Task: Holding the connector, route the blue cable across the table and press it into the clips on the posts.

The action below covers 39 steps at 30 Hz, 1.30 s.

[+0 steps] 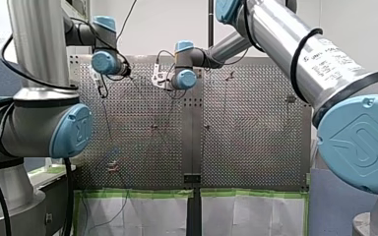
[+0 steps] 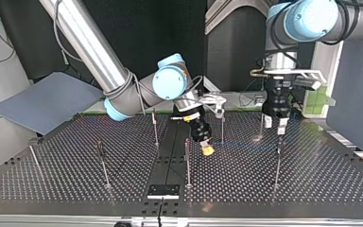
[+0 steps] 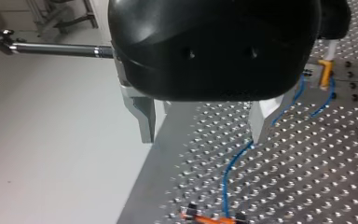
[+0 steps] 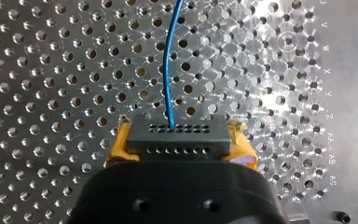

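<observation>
Right gripper (image 2: 208,149): clamped on the connector (image 4: 176,137), so I steer that end
Blue cable (image 4: 169,60): trails from it over the table (image 4: 51,70)
Left gripper (image 3: 203,130): fingers spread, empty, poised beside the cable to press

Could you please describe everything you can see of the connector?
The connector is a black, plastic-looking rectangular block with rows of tiny holes. It is clamped between the yellow pads of my right gripper, over the perforated table. One blue cable leaves its far face and runs on ahead.
</observation>
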{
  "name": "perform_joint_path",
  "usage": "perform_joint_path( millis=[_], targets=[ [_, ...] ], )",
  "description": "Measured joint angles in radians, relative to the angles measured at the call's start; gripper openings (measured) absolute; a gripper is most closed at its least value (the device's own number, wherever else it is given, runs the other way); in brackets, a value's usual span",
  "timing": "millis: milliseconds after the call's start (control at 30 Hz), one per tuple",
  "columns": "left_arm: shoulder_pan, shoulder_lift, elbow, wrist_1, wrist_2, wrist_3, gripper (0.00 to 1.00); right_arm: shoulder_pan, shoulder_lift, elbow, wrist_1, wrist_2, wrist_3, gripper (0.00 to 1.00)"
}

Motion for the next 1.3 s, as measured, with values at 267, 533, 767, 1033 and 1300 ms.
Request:
perform_joint_path(
  millis=[267, 533, 767, 1033, 1300],
  targets=[
    [-0.028, -0.042, 0.049, -0.006, -0.04, 0.035, 1.0, -0.004, 0.0, 0.0, 0.002, 0.001, 0.0, 0.0],
    [-0.054, -0.085, 0.09, -0.008, -0.045, 0.047, 1.0, -0.006, 0.0, 0.0, 0.003, 0.001, 0.0, 0.0],
    [-0.075, -0.13, 0.118, -0.006, -0.067, 0.071, 1.0, -0.008, 0.0, 0.0, 0.004, 0.001, 0.0, 0.0],
    [-0.089, -0.155, 0.153, 0.007, -0.077, 0.076, 1.0, -0.008, 0.0, 0.0, 0.004, 0.001, 0.002, 0.0],
    [-0.102, -0.225, 0.199, 0.005, -0.099, 0.103, 1.0, -0.008, 0.0, 0.0, 0.006, 0.0, 0.003, 0.0]
  ],
)
